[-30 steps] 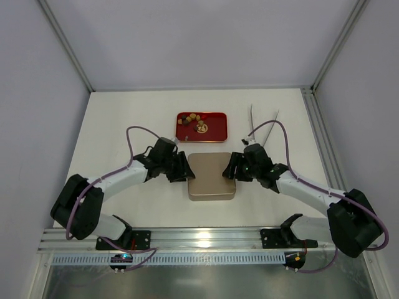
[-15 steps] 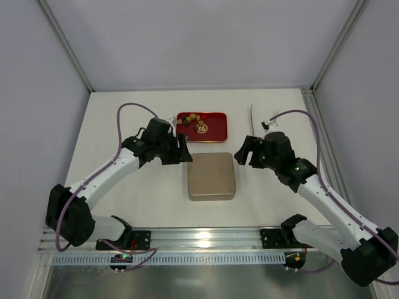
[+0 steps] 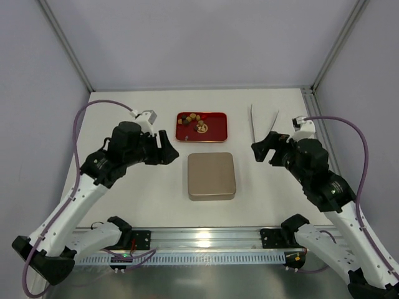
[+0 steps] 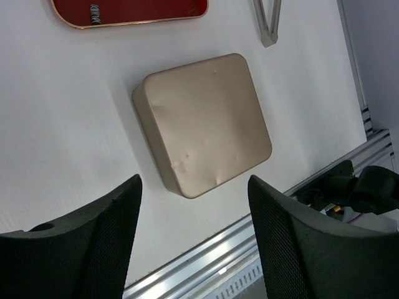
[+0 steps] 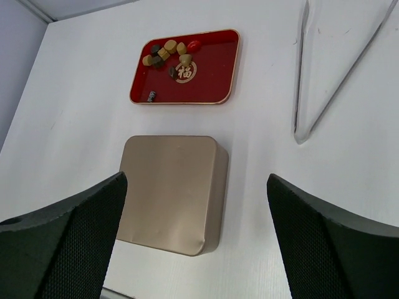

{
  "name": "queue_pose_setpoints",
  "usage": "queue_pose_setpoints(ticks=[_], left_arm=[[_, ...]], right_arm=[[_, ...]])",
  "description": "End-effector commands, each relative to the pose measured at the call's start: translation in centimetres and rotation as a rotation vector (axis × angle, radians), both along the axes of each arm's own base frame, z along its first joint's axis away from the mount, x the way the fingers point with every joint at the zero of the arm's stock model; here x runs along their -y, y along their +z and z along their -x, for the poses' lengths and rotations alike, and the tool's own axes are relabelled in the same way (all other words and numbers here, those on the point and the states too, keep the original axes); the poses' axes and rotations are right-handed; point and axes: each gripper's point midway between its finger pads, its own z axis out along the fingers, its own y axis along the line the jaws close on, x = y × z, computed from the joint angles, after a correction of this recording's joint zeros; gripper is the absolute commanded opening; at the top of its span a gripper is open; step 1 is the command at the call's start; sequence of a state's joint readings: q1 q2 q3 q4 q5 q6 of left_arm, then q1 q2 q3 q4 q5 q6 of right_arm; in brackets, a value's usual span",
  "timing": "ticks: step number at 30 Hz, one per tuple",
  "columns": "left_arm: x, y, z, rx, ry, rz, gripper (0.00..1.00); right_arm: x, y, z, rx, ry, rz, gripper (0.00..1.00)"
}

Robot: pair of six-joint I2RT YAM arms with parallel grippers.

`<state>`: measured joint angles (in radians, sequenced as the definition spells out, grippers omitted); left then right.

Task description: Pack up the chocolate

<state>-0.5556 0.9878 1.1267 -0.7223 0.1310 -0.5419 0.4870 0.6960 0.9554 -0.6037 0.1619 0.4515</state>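
The chocolate (image 3: 192, 118) is a small cluster of brown, tan and gold sweets in the left part of a red tray (image 3: 215, 131); it also shows in the right wrist view (image 5: 164, 52). A closed gold tin (image 3: 211, 175) lies in front of the tray and shows in both wrist views (image 4: 206, 121) (image 5: 171, 190). My left gripper (image 3: 167, 148) is open and empty, raised to the left of the tin (image 4: 193, 249). My right gripper (image 3: 262, 151) is open and empty, raised to its right (image 5: 196, 243).
Silver metal tongs (image 3: 262, 121) lie at the back right of the table, also seen in the right wrist view (image 5: 324, 81). The red tray's edge (image 4: 124, 18) shows at the top of the left wrist view. A metal rail (image 3: 206, 240) runs along the near edge.
Both grippers were at the tin's sides one second ago. They have since risen and drawn apart, left arm to the left, right arm to the right. The tin stays in place.
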Motion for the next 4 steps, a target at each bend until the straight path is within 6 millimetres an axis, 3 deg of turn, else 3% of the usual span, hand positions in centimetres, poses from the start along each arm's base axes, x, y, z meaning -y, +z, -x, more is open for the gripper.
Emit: queue_pose_setpoints(ticks=[1,4], left_arm=[[-1.16,0.11,0.27,0.018,0.013,-0.047,0.68],[-1.28,-0.02,0.32,0.019,0.018,-0.048,0.68]], right_arm=[[0.87,-0.74,0.21,-0.006,-0.026,0.032,0.93],[0.83,-0.87,0.15,-0.007,-0.027,0.031,0.93]])
